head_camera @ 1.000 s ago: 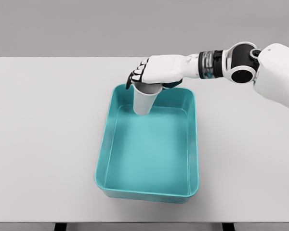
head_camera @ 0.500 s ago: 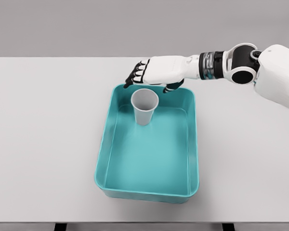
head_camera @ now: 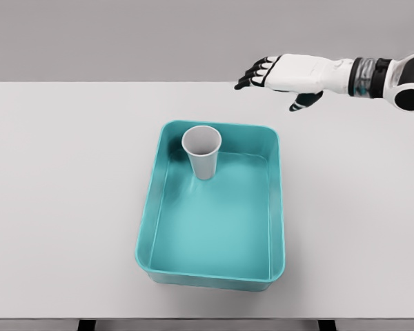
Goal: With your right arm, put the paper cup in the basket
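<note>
Paper cup, white, tapered [head_camera: 202, 152]: stands upright and mouth-up inside the teal rectangular plastic basket [head_camera: 277, 207], in the far part of its floor, upper centre of the frame. It is close to the far wall, slightly left of the basket's midline; whether it touches that wall cannot be told.

Right hand, white shell with dark fingertips [head_camera: 284, 74]: located in the upper right of the frame, above and to the right of the basket's far right corner. Fingers are spread and relaxed, pointing toward frame left, thumb hanging below the palm. It holds nothing and is well apart from the cup. The right forearm exits at the right edge of the frame.

Left arm: not visible.

White flat table top [head_camera: 69, 207]: carries the basket at centre frame; no other item is noted on it.

Assessment: the cup is in the basket, so the placement appears complete. The step in hand is judged to be the retreat of the arm. To do it well, the hand should stay above rim height and travel toward the right edge of the frame, away from the basket, with fingers kept loose. A tall, light cup standing free would tip easily if brushed or if the basket were jolted.
</note>
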